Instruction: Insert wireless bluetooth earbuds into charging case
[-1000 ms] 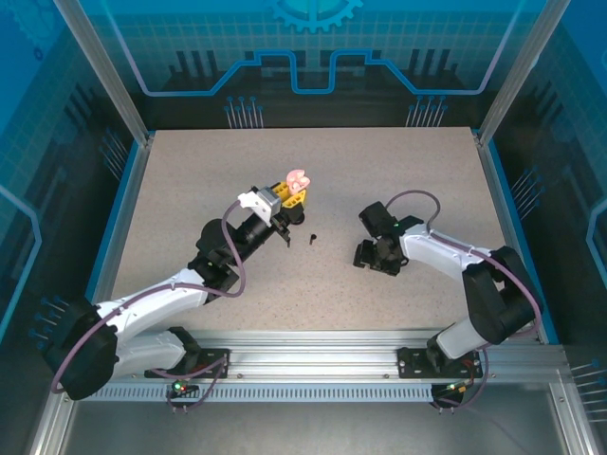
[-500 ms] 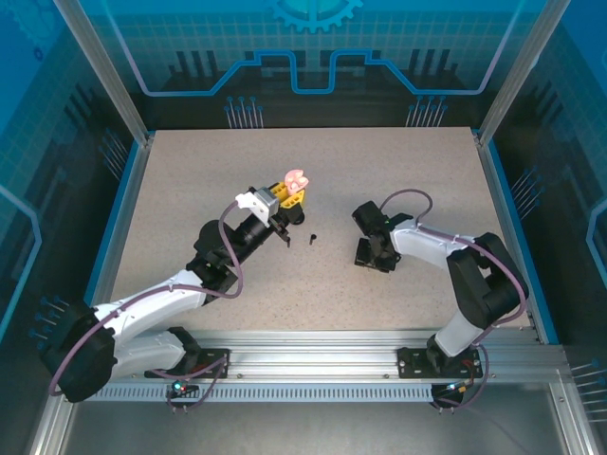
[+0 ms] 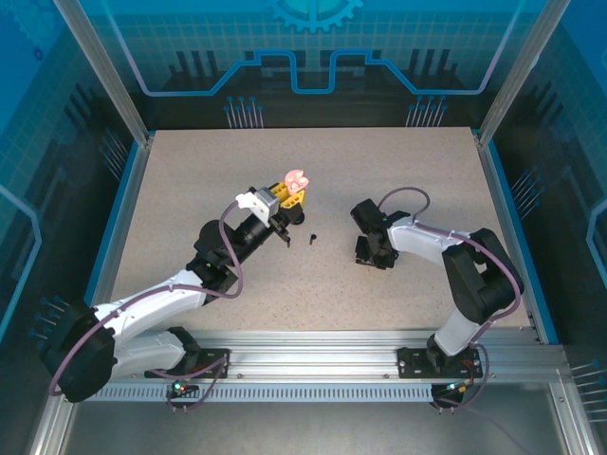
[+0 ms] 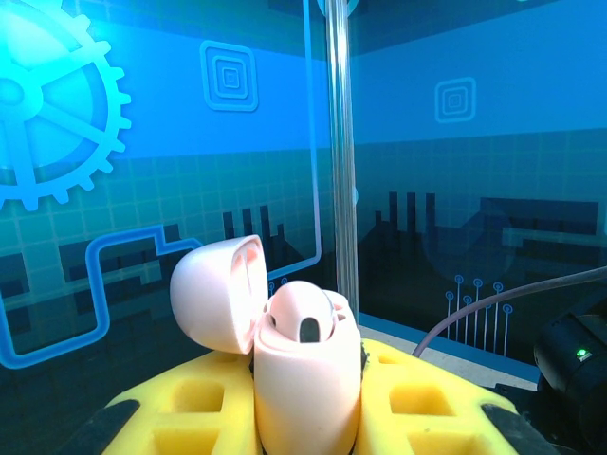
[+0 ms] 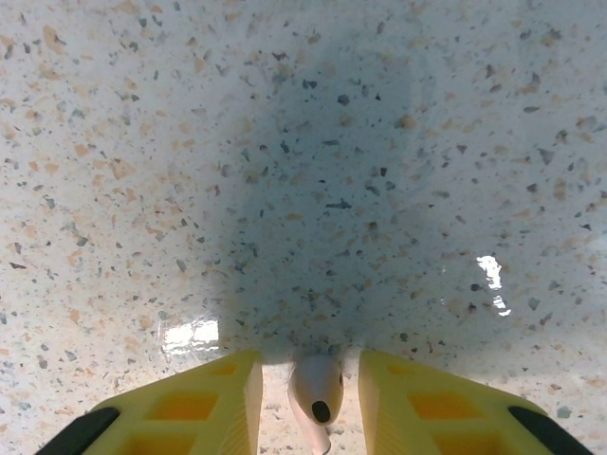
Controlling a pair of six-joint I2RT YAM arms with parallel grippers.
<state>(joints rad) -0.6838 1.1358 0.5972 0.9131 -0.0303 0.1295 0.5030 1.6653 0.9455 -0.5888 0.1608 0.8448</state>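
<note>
My left gripper is raised above the table and shut on a pale pink charging case. In the left wrist view the case stands upright between the yellow fingers. Its lid is swung open to the left, and one pale pink earbud sits in it. My right gripper points down at the table. A second pale pink earbud lies on the table between its yellow fingers, with a narrow gap on each side. A black earbud lies on the table between the arms.
The speckled tabletop is bounded by blue rails and aluminium posts, with opaque blue walls behind them. The left arm's cable loops beside its wrist.
The right gripper's fingers have drawn closer together around the pale pink earbud, and that arm's wrist has shifted slightly left. The left arm and the case have not moved.
</note>
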